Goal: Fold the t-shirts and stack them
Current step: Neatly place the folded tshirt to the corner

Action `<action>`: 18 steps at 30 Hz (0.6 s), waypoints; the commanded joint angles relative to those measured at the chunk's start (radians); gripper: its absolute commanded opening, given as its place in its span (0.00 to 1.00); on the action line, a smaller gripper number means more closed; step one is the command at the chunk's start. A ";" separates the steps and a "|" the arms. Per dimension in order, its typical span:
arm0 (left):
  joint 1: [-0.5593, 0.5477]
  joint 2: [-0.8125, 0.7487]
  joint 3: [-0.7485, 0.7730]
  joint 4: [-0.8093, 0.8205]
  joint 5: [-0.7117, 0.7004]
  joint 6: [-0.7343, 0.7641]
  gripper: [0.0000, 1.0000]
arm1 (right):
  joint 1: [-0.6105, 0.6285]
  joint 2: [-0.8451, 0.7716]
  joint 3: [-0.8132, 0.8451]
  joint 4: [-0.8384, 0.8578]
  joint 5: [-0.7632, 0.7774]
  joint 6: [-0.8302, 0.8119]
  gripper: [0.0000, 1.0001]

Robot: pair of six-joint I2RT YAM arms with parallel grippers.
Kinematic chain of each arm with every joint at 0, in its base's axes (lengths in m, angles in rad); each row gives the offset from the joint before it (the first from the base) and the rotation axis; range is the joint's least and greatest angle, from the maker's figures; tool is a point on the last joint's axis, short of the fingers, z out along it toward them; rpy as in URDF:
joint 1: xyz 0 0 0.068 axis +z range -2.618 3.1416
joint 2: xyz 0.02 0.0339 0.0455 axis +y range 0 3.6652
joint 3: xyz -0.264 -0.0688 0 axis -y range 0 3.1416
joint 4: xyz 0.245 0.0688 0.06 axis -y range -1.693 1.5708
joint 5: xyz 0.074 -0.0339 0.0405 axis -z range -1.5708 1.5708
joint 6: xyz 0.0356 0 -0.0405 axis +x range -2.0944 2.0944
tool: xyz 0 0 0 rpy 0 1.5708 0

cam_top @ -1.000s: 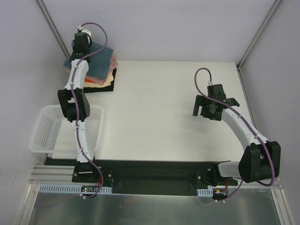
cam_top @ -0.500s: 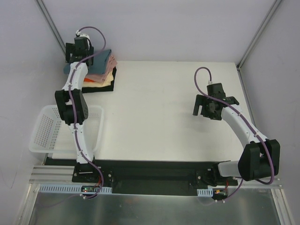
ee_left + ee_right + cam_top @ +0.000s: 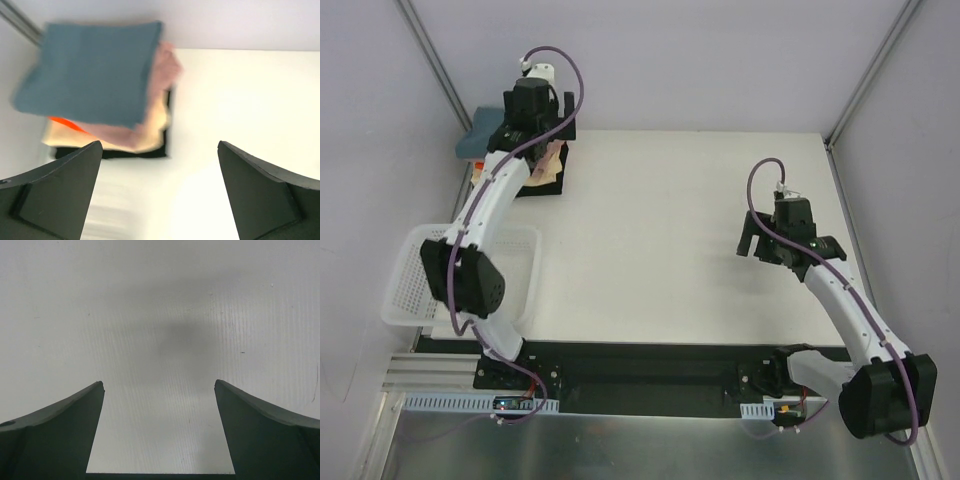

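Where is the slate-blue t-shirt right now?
The slate-blue t-shirt tops the folded stack, directly over the pink shirt, at the table's far left corner, partly hidden by the left arm in the top view.

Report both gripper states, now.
Left gripper: open, holding nothing.
Right gripper: open, holding nothing.
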 commanded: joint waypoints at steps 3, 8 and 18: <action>0.013 -0.345 -0.373 -0.037 0.335 -0.461 0.99 | -0.003 -0.083 -0.068 0.134 -0.073 -0.008 0.96; -0.112 -0.507 -0.653 0.001 0.198 -0.521 0.99 | -0.004 -0.118 -0.091 0.151 -0.022 -0.001 0.96; -0.187 -0.725 -0.950 0.011 0.171 -0.563 0.99 | -0.003 -0.141 -0.129 0.200 -0.067 0.006 0.96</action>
